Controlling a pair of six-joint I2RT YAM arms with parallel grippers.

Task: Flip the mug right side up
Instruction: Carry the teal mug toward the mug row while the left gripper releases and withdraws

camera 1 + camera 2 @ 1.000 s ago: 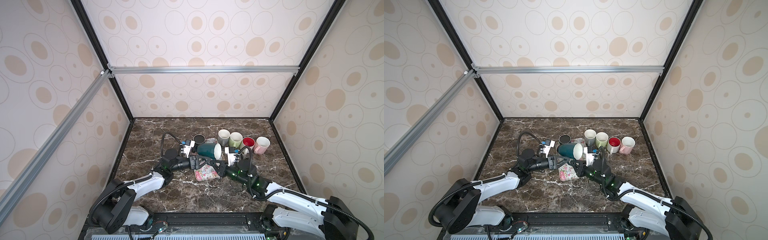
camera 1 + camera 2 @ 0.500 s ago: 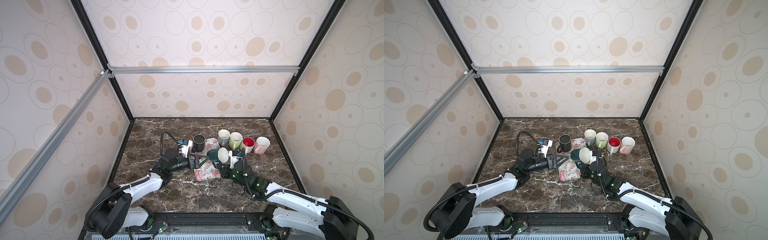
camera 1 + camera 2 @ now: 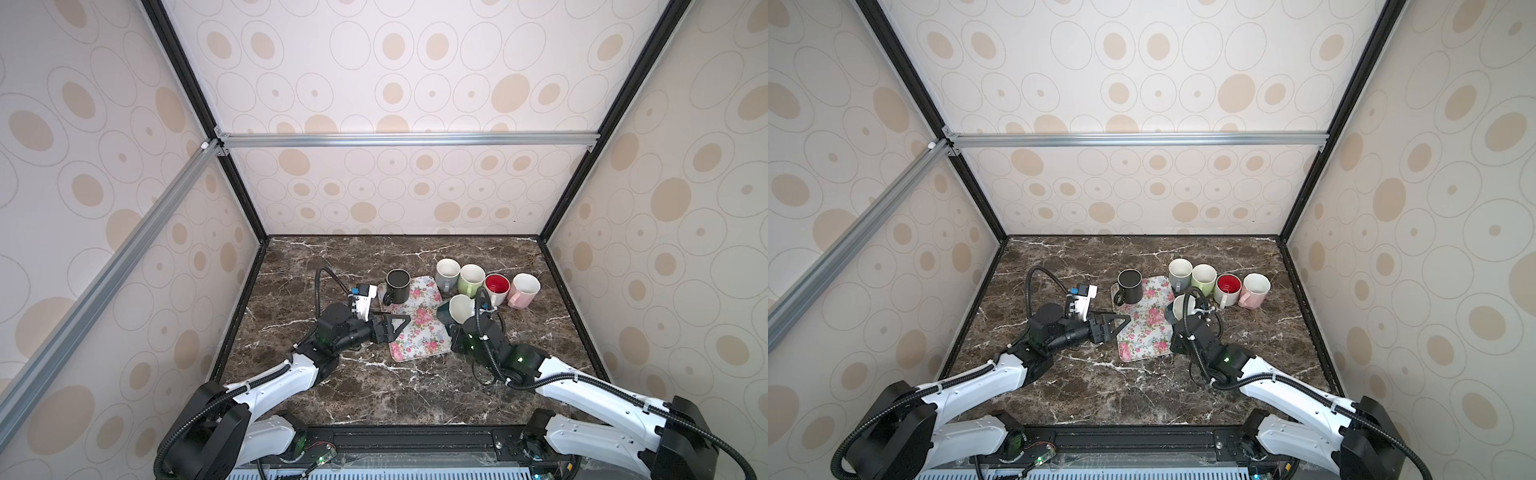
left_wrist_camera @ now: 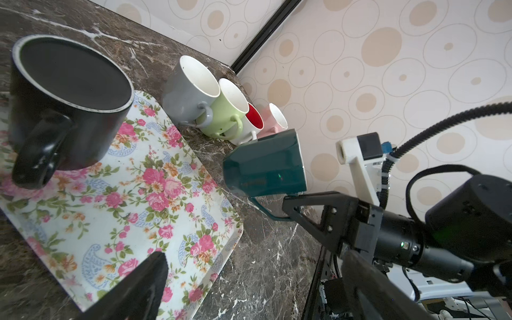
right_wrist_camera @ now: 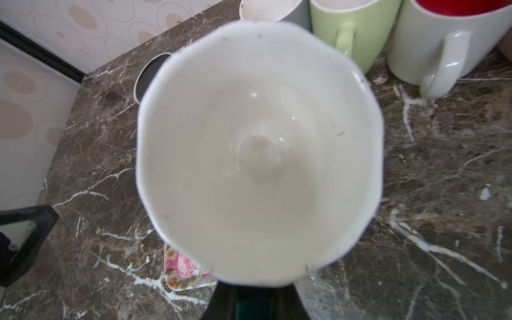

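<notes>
The mug (image 3: pixel 452 311) is dark teal outside and white inside. It hangs tilted well above the marble beside the tray's right edge, mouth turned up toward the front; both top views show it (image 3: pixel 1177 311). My right gripper (image 4: pixel 279 217) is shut on its handle, seen in the left wrist view. In the right wrist view the mug's white inside (image 5: pixel 257 149) fills the frame, with the right gripper (image 5: pixel 255 300) under its rim. My left gripper (image 3: pixel 395 323) stands open and empty over the tray's left edge, apart from the mug (image 4: pixel 263 163).
A floral tray (image 3: pixel 419 336) lies mid-table with an upright black mug (image 3: pixel 398 286) on its far corner. Behind the teal mug stand a grey mug (image 3: pixel 446 272), a green mug (image 3: pixel 471 278), a red-lined white mug (image 3: pixel 496 288) and a pink mug (image 3: pixel 524 290). Enclosure walls surround the table.
My right gripper has carried the teal mug from over the tray to its right edge, turning the mouth from sideways to upward. The left gripper has drawn back slightly, still open.
</notes>
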